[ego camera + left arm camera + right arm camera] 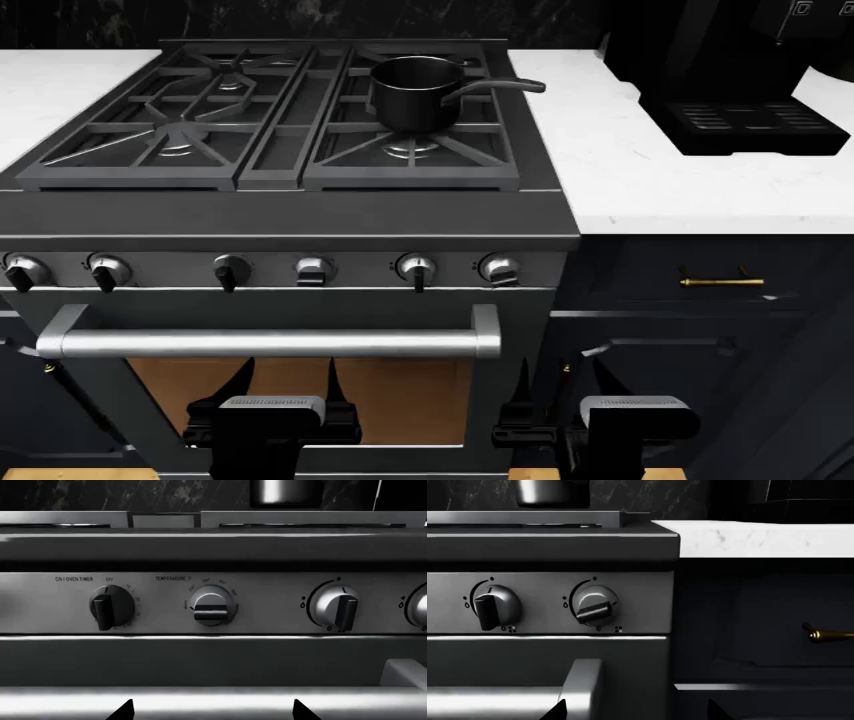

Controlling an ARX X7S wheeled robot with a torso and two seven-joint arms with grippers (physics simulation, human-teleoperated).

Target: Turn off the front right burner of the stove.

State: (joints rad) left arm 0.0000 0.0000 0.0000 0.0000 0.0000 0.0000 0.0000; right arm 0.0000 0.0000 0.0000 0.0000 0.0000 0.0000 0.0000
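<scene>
**Ana:** Head view first. What takes up most of it?

**Ben:** The stove [287,225], dark grey, with black grates on top and a white countertop [641,150] on either side of it. A dark cabinet [707,290] with a brass pull [722,282] sits beside the stove, under the counter.

**Ana:** And on the stove itself?

**Ben:** A thick steel handle [267,344] runs across the oven door, below the row of knobs. A dark saucepan [416,92] stands on the stove's rear right grate. The front right burner [411,150] is just in front of that saucepan, a small silvery cap between the grate spokes.

**Ana:** Which knob stands out?

**Ben:** The rightmost knob [499,268] on the stove's panel. In the right wrist view, that knob [595,607] has its bar turned near level, while its neighbour [492,607] points straight up and down.

**Ana:** The grippers?

**Ben:** Both hang low in front of the oven door, apart from everything. The left gripper [284,392] has its fingers spread wide with nothing between them; the right gripper [563,385] is likewise spread and holds nothing.
</scene>
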